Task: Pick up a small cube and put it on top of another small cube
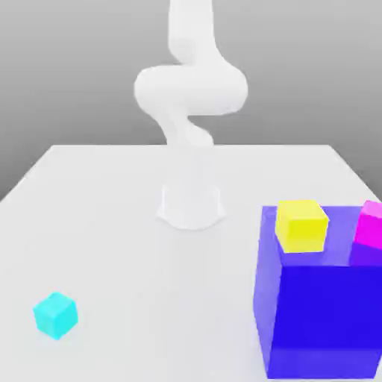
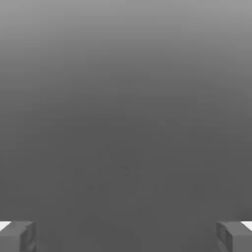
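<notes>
Cyan cube [image 1: 55,314]: alone on the white table [image 1: 112,224], near the exterior view's left front corner, well apart from the rest
Magenta cube [image 1: 369,225]: on top of the big blue block [image 1: 321,313], cut off by the exterior view's right edge
Yellow cube [image 1: 301,224]: on the same block, just beside the magenta one
Arm [image 1: 190,89]: upper part cut off at the frame's top
Gripper [image 2: 126,235]: hand view catches two grey fingertips [image 2: 17,235] spread wide with nothing between them, over plain grey
</notes>
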Robot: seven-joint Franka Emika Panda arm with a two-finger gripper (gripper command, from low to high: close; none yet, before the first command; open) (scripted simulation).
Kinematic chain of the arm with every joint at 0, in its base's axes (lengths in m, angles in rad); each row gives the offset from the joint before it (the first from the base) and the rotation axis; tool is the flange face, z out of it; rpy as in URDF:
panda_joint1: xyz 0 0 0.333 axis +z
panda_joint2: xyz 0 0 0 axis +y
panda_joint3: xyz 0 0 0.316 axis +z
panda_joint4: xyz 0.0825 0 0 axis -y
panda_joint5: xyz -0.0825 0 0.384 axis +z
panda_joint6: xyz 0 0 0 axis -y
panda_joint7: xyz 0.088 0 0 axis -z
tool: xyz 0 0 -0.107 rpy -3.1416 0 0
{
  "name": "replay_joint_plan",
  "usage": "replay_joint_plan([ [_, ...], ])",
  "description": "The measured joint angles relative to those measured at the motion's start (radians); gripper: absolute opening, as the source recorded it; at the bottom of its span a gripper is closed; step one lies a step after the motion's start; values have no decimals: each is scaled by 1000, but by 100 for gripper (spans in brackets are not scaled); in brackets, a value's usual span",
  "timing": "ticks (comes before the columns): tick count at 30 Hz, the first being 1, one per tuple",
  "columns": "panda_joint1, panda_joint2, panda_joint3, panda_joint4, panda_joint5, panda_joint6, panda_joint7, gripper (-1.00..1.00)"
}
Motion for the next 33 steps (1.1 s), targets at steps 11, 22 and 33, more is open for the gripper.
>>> replay_joint_plan([
  [11, 42, 412, -226, -91, 212, 147, -167, 0],
  [22, -53, 788, -325, -188, 300, 312, -246, 0],
  [33, -177, 1079, -269, -201, 372, 521, -311, 0],
])
